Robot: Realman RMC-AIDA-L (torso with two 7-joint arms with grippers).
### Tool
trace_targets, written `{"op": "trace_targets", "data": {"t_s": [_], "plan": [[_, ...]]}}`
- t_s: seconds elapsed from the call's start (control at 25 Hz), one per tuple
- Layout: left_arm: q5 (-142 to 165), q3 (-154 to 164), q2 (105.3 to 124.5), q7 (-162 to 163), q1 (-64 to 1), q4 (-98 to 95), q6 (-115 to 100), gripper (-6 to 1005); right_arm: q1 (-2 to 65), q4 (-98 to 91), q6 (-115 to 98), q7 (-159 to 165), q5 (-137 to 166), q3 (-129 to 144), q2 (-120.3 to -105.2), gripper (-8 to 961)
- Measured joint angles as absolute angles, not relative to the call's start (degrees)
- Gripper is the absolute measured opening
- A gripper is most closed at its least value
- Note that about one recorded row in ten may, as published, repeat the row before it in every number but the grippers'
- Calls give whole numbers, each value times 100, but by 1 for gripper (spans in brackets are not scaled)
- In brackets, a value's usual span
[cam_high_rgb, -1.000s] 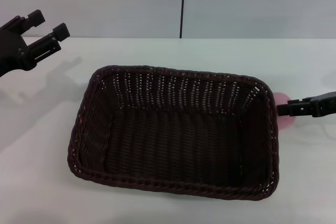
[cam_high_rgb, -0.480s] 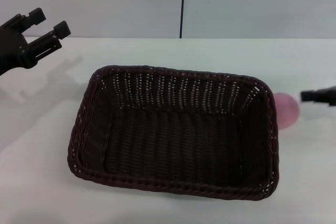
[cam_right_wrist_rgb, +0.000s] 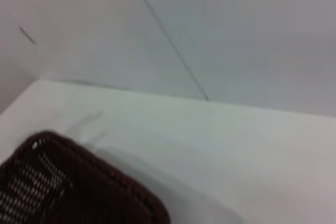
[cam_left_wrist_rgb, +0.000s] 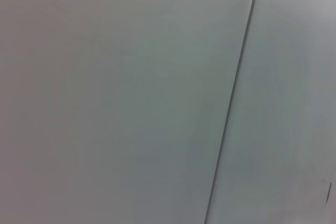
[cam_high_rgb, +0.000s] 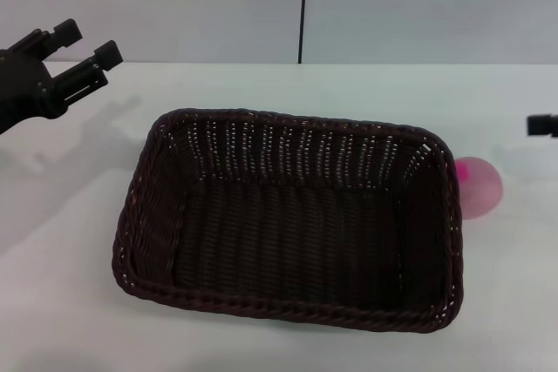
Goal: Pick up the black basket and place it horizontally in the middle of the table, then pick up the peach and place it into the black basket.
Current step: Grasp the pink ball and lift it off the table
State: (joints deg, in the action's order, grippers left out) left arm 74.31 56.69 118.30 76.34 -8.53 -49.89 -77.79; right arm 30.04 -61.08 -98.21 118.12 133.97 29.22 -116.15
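1. Two grippers show in the head view. Farthest left, the left gripper (cam_high_rgb: 85, 48) hangs raised above the far left part of the table (cam_high_rgb: 78, 241), its fingers apart and holding nothing, well away from the basket.
2. Next, the black basket (cam_high_rgb: 288, 215) sits on the table about mid-width with its long side running across, open side up and nothing inside, so by my reading the first step is done.
3. Right of it, the peach (cam_high_rgb: 478, 187) lies on the table, touching or just beside the basket's right end, partly hidden by the rim.
4. Farthest right, only a dark tip of the right gripper (cam_high_rgb: 542, 125) shows at the frame edge, above and beside the peach; I cannot tell whether its fingers are apart.
5. Judging from this, the peach step is in hand: the right gripper needs to come down over the peach, grip it gently since it looks soft, lift it over the rim and release it inside.
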Motion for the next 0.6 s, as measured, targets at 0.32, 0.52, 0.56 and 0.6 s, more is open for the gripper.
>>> {"op": "trace_targets", "data": {"t_s": [0.32, 0.52, 0.56, 0.6], "plan": [[7388, 5660, 11832, 7639, -815, -4979, -7813, 767, 3054, -5822, -9419, 12224, 13878, 3396, -11648, 94], [7363, 5660, 11830, 7628, -837, -4887, -7882, 768, 3147, -5219, -9097, 12048, 13900, 3471, -11638, 246], [7360, 5660, 11830, 7627, -844, -4875, -7893, 768, 3147, -5219, -9097, 12048, 13900, 3471, -11638, 268], [7360, 5660, 11830, 7627, -844, -4875, -7893, 768, 3196, -4991, -8978, 11961, 13904, 3552, -11629, 289]]}}
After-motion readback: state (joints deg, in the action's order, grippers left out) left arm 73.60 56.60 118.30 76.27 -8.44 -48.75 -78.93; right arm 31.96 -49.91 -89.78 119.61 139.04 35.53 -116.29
